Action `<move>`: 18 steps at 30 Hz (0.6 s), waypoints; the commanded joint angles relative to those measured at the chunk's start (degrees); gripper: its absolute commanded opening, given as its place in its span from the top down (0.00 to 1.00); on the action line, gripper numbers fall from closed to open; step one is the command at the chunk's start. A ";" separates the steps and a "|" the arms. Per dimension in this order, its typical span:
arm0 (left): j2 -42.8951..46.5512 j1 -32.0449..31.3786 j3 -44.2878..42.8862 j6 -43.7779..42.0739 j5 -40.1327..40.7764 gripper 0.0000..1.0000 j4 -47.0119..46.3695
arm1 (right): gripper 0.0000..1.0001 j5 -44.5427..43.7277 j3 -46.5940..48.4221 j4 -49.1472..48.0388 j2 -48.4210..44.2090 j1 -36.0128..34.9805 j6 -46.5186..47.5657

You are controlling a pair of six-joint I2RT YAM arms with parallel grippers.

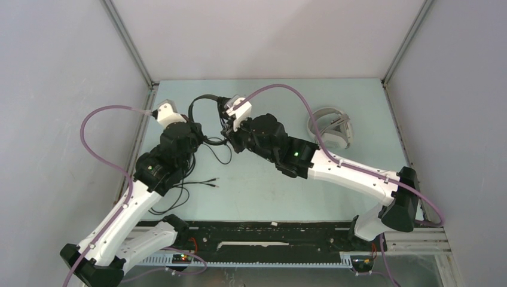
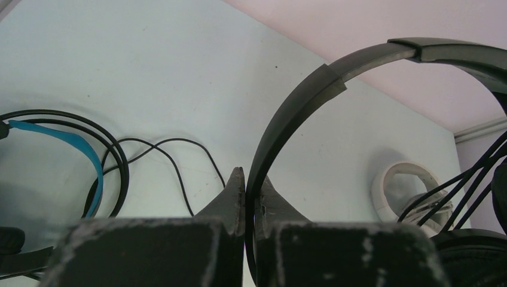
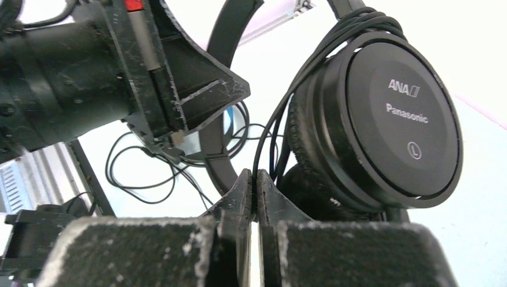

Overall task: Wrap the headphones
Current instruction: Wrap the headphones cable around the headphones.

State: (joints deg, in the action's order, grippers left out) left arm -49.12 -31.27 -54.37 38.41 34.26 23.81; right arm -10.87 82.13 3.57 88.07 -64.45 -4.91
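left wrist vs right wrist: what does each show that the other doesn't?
Left wrist only: the white headset. Right wrist only: the black headset's ear cup with printed lettering, cable wound round it, and the right gripper shut on that cable. Both: the black headband and the left gripper clamped on it.

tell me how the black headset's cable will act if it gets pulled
Likely floppy: the cable hangs in slack curves and loops round the earcup, so it should follow a pull. Probably light and thin, so it could slip from the right hand pinching it.
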 commanded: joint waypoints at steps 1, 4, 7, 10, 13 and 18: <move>1.76 0.43 -4.18 0.69 -3.92 1.00 -2.96 | 0.98 -0.64 -1.13 0.56 -2.22 1.29 2.10; 1.83 0.42 -4.40 0.70 -6.09 1.00 -2.57 | 0.97 -1.20 -2.66 -0.30 -2.63 2.15 3.81; 1.82 0.42 -4.86 0.10 -7.46 1.00 -2.06 | 0.97 -1.61 -3.19 0.01 -2.77 2.99 4.61; 1.42 0.42 -4.86 -0.69 -7.50 1.00 -2.12 | 0.97 -1.36 -3.95 -0.21 -3.16 3.41 4.77; 0.53 0.42 -5.08 -2.18 -6.61 1.00 -2.19 | 0.96 0.23 -3.99 0.16 -3.76 3.37 4.75; -1.64 0.44 -6.75 -7.64 -4.96 1.00 -2.35 | 0.93 3.81 -3.99 2.85 -4.77 2.72 10.10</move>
State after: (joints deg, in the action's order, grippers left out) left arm -50.28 -31.05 -54.96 35.42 28.51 24.97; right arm -7.46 78.46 4.27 85.78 -62.39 -0.45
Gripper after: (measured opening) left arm 0.025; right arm 0.065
